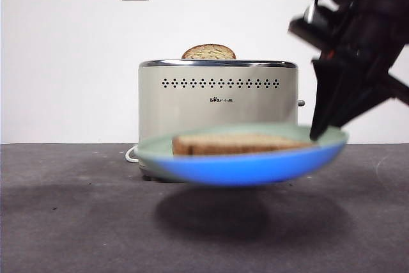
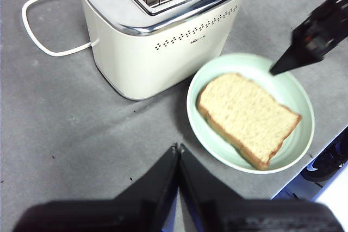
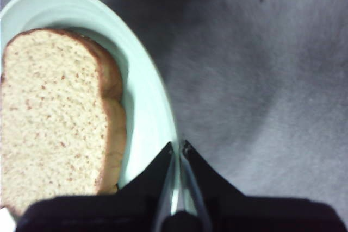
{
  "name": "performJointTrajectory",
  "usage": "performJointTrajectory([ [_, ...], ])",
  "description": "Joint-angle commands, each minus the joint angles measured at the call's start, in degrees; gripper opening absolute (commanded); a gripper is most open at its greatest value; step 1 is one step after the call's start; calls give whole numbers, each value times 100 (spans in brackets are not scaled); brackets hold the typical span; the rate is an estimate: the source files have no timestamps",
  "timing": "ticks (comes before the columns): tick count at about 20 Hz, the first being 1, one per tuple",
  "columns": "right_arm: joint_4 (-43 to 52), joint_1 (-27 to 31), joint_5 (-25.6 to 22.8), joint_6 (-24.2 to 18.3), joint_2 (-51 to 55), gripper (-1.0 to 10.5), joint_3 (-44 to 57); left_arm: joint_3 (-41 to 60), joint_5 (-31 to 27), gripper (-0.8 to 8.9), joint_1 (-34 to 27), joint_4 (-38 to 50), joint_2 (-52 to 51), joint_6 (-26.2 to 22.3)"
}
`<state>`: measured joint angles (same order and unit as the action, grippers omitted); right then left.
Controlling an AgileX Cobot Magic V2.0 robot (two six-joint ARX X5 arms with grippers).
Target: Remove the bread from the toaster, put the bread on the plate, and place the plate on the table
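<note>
Right tool [image 3: 178,148] clamped on raised rim of round mint-green plate [image 1: 255,169], above dark desk [image 1: 77,222], tan wholemeal bread slice [image 3: 51,118] lying in it, left tool [image 2: 178,148] clenched, holding nothing

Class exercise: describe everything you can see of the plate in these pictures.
The plate is round, shallow and pale mint green with a raised rim, smooth like glazed ceramic. It hangs tilted above the table, casting a shadow, in front of the toaster. The bread lies flat in it. The right gripper pinches its rim, jaws shut.
</note>
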<state>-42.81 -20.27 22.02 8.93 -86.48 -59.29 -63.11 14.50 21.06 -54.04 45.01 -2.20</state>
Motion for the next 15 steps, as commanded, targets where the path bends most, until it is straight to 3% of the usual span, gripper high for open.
performJointTrajectory([
  [1,107,4,-118,-136,-293,-12,-11,4,11,-8,0,-28,-11,-87],
  [15,671,72,-131,-345,-1508,21,-11,4,15,-8,0,-90,-11,-85],
])
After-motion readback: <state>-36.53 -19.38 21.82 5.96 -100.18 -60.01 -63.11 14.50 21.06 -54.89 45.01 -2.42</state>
